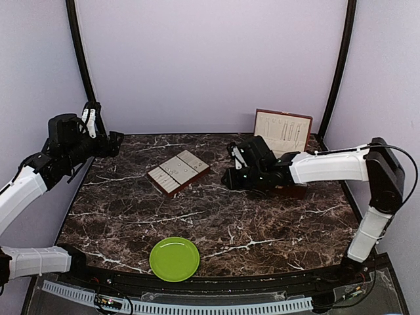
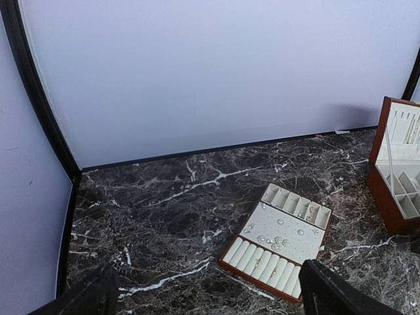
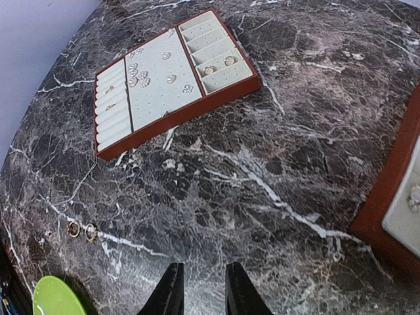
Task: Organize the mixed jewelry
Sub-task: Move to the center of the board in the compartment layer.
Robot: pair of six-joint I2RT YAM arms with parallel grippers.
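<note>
On the desk (image 3: 275, 197), most jewelry (image 3: 139, 75) lies in the tray (image 3: 177, 119), probably to keep the kinds apart; two rings (image 3: 82, 230) lie loose near the plate (image 3: 51, 298). The right tool (image 3: 203, 270) hovers low, jaws slightly apart, gripping nothing. The left tool (image 2: 210, 285) hangs high, likely out of the way, wide open and empty.

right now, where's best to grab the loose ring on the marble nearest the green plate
Pinch the ring across its thin band, coming straight down from above: it seems to lie flat on the marble, leaving no side to get under. Angle the pinch to miss the second ring beside it.
</note>
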